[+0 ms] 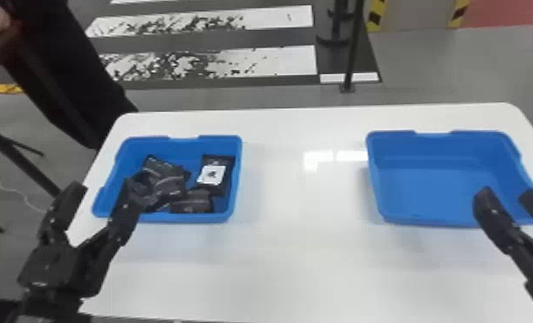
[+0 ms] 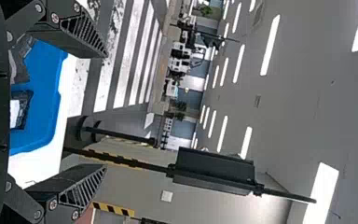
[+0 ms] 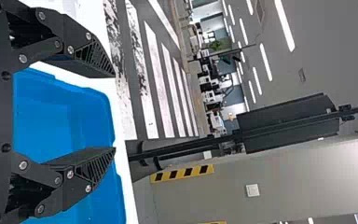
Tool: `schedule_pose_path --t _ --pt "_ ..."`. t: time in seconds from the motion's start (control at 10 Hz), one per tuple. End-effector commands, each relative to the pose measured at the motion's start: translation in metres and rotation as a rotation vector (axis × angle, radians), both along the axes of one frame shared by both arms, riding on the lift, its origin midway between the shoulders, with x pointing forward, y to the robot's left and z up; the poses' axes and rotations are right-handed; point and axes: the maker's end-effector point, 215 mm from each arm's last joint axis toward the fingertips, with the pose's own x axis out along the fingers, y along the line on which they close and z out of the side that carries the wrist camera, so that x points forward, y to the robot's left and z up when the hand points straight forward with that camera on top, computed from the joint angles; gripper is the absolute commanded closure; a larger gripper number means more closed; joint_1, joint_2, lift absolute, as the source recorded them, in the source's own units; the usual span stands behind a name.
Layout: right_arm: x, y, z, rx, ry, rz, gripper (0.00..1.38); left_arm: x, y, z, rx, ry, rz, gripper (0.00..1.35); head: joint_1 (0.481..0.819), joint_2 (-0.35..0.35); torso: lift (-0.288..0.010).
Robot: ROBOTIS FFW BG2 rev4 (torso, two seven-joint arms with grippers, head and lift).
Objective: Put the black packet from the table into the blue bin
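Note:
Several black packets [image 1: 166, 182] lie in the left blue bin [image 1: 234, 202]; one with a white label [image 1: 212, 175] rests by that bin's right wall. The right blue bin [image 1: 433, 189] has nothing in it that I can see. My left gripper [image 1: 103, 193] is open over the left bin's near left corner, and the left wrist view shows this gripper [image 2: 105, 111] with an empty gap. My right gripper [image 1: 507, 195] stands open above the right bin's near right part; in the right wrist view the same gripper [image 3: 115, 113] holds nothing.
Both bins stand on a white table [image 1: 300, 240], with a wide strip of tabletop between them. Behind the table's far edge are a black pole [image 1: 352, 47] on the floor and a striped floor area.

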Motion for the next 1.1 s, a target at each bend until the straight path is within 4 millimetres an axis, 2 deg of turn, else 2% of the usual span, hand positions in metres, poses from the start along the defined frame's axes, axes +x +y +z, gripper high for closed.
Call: schedule_pose_path --t 0.0,1.0 --pt "0.0000 0.0000 0.0000 0.001 0.000 -0.001 0.51 0.0005 -0.0001 -0.0003 -0.003 0.001 -0.001 0.20 0.695 0.105 -0.110" --pt "0.0015 -0.0002 0.0013 -0.005 -0.004 0.000 0.51 0.0029 0.0005 0.0080 0.006 -0.024 0.001 0.20 0.695 0.104 -0.110"
